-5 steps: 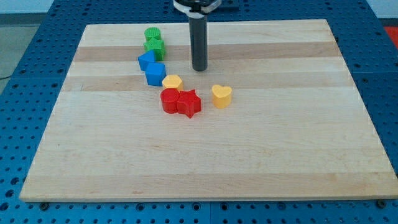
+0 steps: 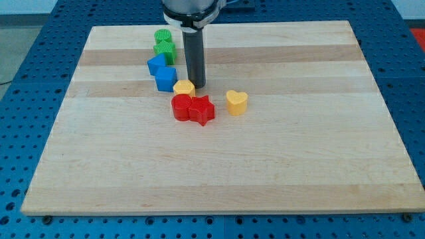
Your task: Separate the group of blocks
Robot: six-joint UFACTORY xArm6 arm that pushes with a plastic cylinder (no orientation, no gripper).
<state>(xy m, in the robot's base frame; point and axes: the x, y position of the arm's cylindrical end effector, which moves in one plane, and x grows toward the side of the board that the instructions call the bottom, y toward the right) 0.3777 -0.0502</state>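
My tip [image 2: 196, 85] stands just right of and behind a small yellow block [image 2: 184, 87], about touching it. Left of that lie two blue blocks, one [image 2: 165, 78] in front and one [image 2: 156, 64] behind. Further toward the view's top are a green star-like block [image 2: 165, 51] and a green cylinder [image 2: 163, 36]. Below the yellow block sit a red cylinder-like block [image 2: 181, 107] and a red star block [image 2: 202, 109], touching each other. A yellow heart block [image 2: 236, 101] lies apart on the right.
The blocks lie on a light wooden board [image 2: 219, 166] set on a blue perforated table [image 2: 412, 79]. The rod's shaft [image 2: 194, 56] rises from the tip to the view's top edge.
My tip has moved left and toward the view's bottom, from open board right of the blue blocks to right beside the small yellow block. The blocks have not visibly moved.
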